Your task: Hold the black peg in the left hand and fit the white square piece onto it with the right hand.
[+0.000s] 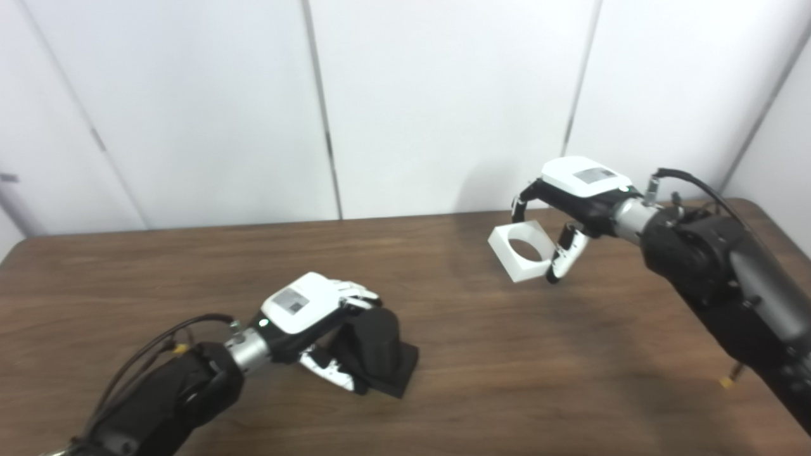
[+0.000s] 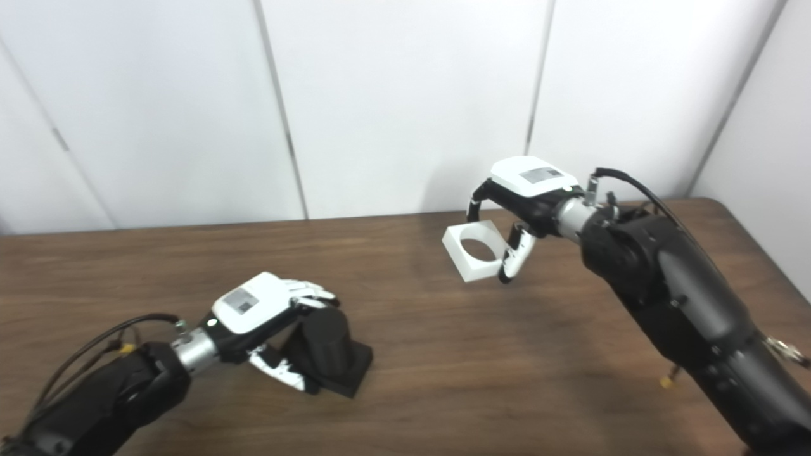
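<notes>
The black peg (image 1: 379, 347), a round post on a square base, stands on the brown table (image 1: 507, 380) at lower left, tilted slightly. My left hand (image 1: 313, 323) is wrapped around it, fingers over the top and thumb low at its base. The white square piece (image 1: 521, 251), with a round hole through it, hangs above the table at the right. My right hand (image 1: 570, 202) is shut on it, fingers over its top edge and thumb at its right side. The piece is well apart from the peg, up and to the right.
White wall panels (image 1: 443, 95) stand right behind the table's far edge. The table's right corner (image 1: 754, 209) lies behind my right arm. A small yellow-tipped object (image 1: 728, 380) shows beside my right forearm.
</notes>
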Robot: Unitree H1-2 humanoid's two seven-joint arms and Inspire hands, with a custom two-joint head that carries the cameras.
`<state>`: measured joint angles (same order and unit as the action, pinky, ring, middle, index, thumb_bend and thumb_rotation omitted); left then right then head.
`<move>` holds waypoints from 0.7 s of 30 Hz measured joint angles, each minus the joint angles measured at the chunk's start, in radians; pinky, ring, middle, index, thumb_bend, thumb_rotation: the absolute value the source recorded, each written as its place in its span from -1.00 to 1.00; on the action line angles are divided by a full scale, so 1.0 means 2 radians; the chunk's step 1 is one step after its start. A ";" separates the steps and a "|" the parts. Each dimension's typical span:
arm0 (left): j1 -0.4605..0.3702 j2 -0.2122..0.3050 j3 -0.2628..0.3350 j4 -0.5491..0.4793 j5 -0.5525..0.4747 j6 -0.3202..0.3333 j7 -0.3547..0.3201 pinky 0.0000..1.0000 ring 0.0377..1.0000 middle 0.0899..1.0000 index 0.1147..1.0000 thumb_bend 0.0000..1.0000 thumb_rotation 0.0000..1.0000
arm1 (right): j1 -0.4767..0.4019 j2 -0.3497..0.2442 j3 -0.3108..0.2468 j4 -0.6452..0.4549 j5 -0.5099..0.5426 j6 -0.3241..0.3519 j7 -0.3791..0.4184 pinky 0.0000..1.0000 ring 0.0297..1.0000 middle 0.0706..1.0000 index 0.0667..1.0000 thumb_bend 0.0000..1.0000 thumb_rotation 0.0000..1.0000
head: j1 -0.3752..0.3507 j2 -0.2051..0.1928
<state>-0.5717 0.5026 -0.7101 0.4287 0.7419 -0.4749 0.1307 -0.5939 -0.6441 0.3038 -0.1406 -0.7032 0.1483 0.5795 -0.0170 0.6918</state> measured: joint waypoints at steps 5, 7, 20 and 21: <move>0.000 -0.010 0.008 0.002 0.000 0.002 -0.013 0.43 0.62 0.59 -0.15 0.05 -0.86 | -0.002 0.009 0.008 -0.022 0.009 -0.006 0.023 0.45 0.65 0.51 -0.12 0.04 -0.74 | 0.008 0.004; -0.001 -0.013 0.010 0.002 0.002 0.004 -0.015 0.44 0.62 0.59 -0.15 0.05 -0.86 | -0.005 0.013 0.009 -0.036 0.013 -0.006 0.033 0.46 0.66 0.51 -0.12 0.04 -0.74 | 0.015 0.004; -0.004 -0.031 0.017 0.002 0.012 0.019 -0.027 0.42 0.63 0.59 -0.15 0.05 -0.85 | -0.017 0.065 0.026 -0.069 0.024 -0.009 0.057 0.43 0.64 0.51 -0.12 0.04 -0.74 | 0.032 0.008; -0.004 -0.031 0.017 0.002 0.012 0.019 -0.027 0.43 0.64 0.59 -0.15 0.05 -0.85 | -0.018 0.066 0.028 -0.069 0.025 -0.009 0.060 0.44 0.64 0.51 -0.12 0.04 -0.74 | 0.034 0.008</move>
<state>-0.5794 0.4398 -0.6768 0.4327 0.7658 -0.4373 0.0758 -0.6295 -0.5119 0.3605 -0.2789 -0.6538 0.1295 0.6995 0.0506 0.7087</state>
